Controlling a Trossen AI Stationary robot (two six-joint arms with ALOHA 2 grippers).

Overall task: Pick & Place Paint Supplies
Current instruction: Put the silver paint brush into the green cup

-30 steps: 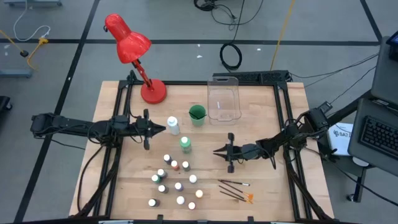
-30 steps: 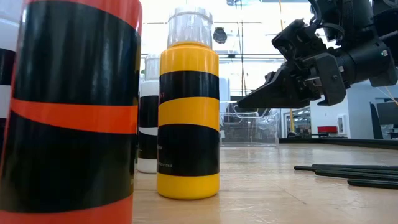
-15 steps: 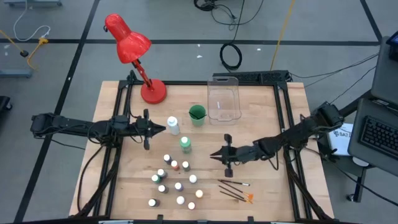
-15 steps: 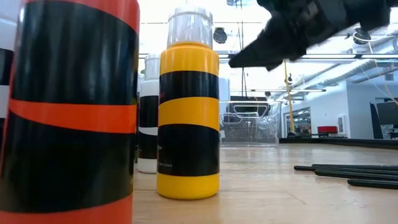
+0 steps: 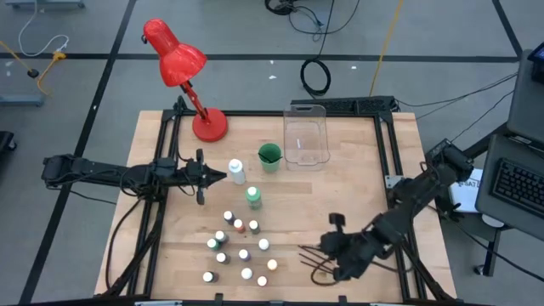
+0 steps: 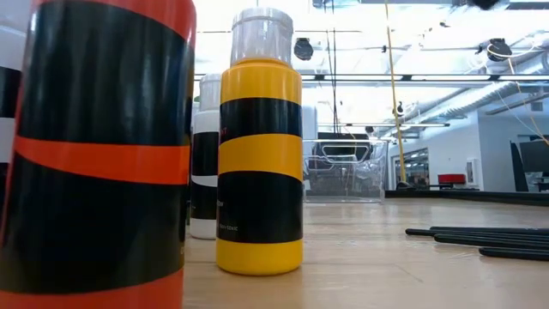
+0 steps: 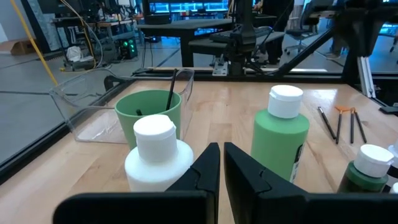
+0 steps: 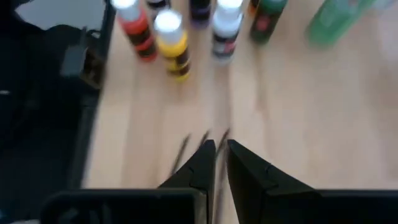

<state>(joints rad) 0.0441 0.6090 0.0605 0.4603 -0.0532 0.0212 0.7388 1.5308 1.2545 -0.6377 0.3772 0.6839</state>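
High view: right gripper (image 5: 319, 253) over the brushes (image 5: 325, 263) near the front edge, right of the small paint bottles (image 5: 240, 248); fingers nearly together, nothing between them. Right wrist view: same brushes (image 8: 200, 147) just ahead of the fingertips, thin dark lines on the bare wood, yellow-and-black bottle (image 8: 172, 45) and its neighbours beyond. Left gripper (image 5: 223, 176) parked just beside the white tall bottle (image 5: 236, 172), pinched shut on nothing, green tall bottle (image 5: 253, 197) close by.

Brushes likely very light, stiff along the handle, thin and round, so prone to rolling or slipping; lying flat and close together, so easy to catch two at once. Best taken mid-handle, across the length, with jaws spread first and brought low to the table (image 5: 365, 170). Bristle end to be avoided. Green cup (image 5: 269, 155) and clear bin (image 5: 306, 136) at the far side, side by side.
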